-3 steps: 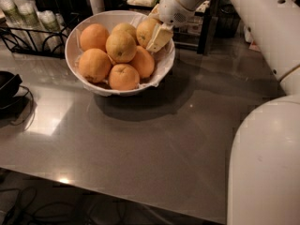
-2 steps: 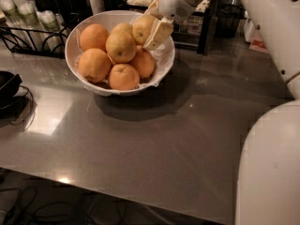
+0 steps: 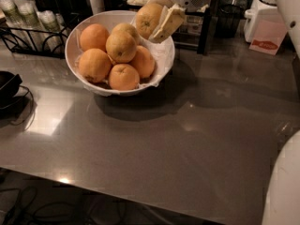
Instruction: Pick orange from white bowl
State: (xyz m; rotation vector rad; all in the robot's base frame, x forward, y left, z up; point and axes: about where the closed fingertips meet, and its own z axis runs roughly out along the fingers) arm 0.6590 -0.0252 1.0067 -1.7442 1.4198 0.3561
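Note:
The white bowl (image 3: 86,84) stands on the grey table at the upper left, lined with crumpled white paper and holding several oranges. My gripper (image 3: 157,18) is above the bowl's far right rim, shut on the orange (image 3: 148,18), a large round yellowish-orange fruit. The orange is lifted clear of the other fruit. One pale finger (image 3: 167,23) lies across its right side. The other finger is hidden behind the orange. The arm reaches in from the top right.
The grey tabletop (image 3: 187,139) spreads in front of and right of the bowl. A black wire rack (image 3: 23,36) with cups stands at the back left. A black object (image 3: 7,86) lies at the left edge. A pink card (image 3: 268,36) stands at the back right.
My gripper has risen with the orange held in it, lifting it out of the bowl's right side and up above the rim.

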